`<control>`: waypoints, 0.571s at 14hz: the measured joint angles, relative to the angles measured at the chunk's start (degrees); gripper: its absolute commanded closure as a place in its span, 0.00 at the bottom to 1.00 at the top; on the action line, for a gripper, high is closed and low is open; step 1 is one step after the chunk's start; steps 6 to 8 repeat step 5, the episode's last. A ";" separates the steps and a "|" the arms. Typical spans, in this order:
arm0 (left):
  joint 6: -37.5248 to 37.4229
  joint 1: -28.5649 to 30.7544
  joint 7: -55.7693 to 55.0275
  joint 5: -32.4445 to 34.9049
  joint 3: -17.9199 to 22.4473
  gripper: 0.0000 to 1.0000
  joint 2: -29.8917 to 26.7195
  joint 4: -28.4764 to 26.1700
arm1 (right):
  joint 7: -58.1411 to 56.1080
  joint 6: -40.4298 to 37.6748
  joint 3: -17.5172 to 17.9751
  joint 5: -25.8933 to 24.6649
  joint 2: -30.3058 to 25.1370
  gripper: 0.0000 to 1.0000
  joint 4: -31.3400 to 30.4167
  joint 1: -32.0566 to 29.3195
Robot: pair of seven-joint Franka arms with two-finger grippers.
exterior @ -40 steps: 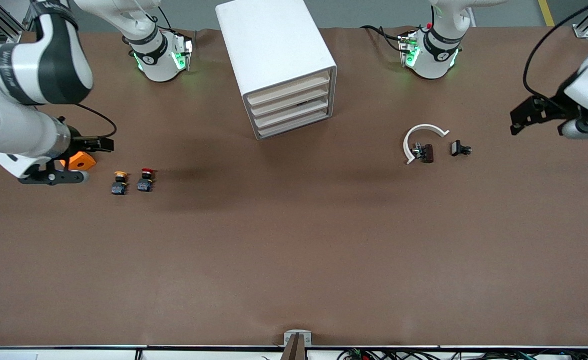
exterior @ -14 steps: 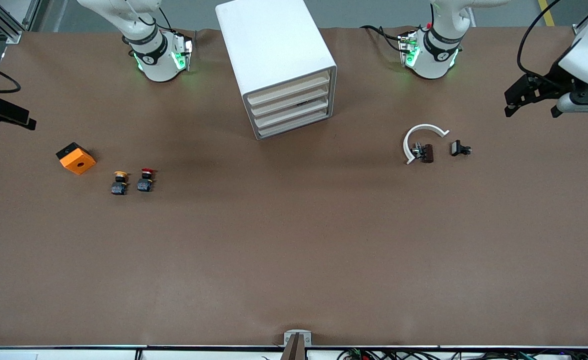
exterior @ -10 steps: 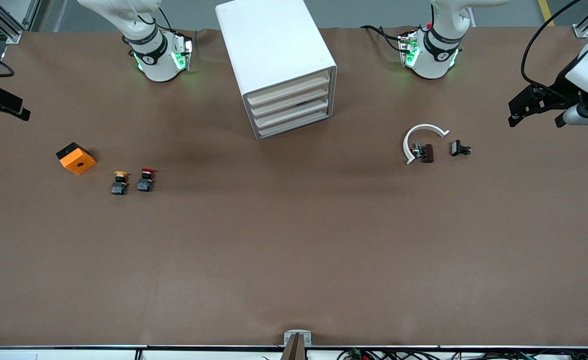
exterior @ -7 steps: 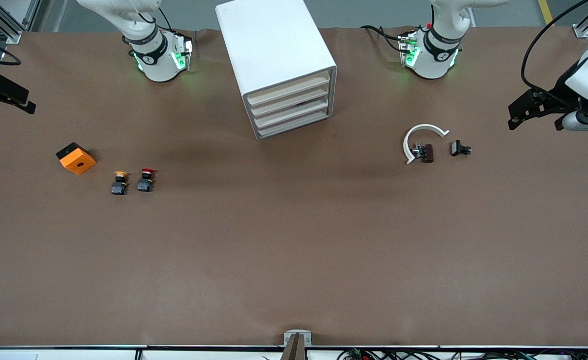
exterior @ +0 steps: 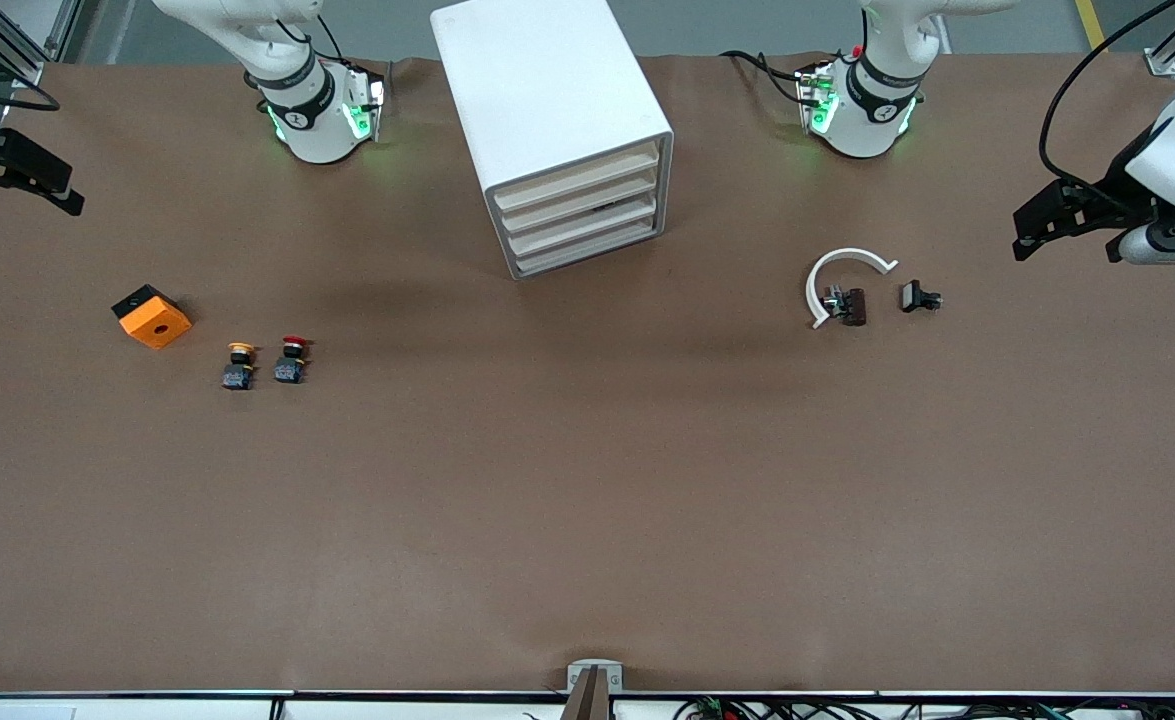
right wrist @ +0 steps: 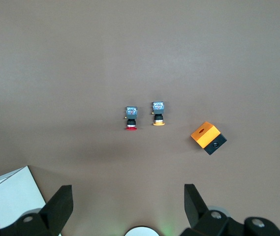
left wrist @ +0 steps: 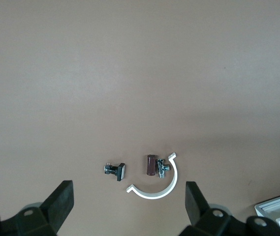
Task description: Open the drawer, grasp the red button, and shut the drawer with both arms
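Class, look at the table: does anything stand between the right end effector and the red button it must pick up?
Nothing visible does. The right end effector, open, hangs at the right arm's end of the table. The orange box and yellow button lie beside the red button, apart from it, not covering it.

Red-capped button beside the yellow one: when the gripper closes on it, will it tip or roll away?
The red-capped button lies on its side, so tipping looks unlikely. Its round cap might let it roll or pivot if nudged, though the squarish black body should resist. It looks small, rigid and probably light, so it may skid on the table.
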 measured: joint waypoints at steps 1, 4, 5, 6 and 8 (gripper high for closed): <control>0.00 -0.01 0.08 0.00 0.00 0.00 0.12 0.12 | 0.00 0.17 -0.18 0.00 -0.44 0.00 -0.42 0.10; -0.30 -0.20 0.13 0.00 -0.15 0.00 0.51 0.43 | 0.00 0.72 -0.39 0.00 -1.49 0.00 -1.79 0.16; -0.40 -0.23 0.13 0.00 -0.23 0.00 0.57 0.49 | 0.00 0.95 -0.41 0.00 -1.69 0.00 -2.04 0.16; -0.40 -0.23 0.13 0.00 -0.23 0.00 0.57 0.49 | 0.00 0.95 -0.41 0.00 -1.69 0.00 -2.04 0.16; -0.40 -0.23 0.13 0.00 -0.23 0.00 0.57 0.49 | 0.00 0.95 -0.41 0.00 -1.69 0.00 -2.04 0.16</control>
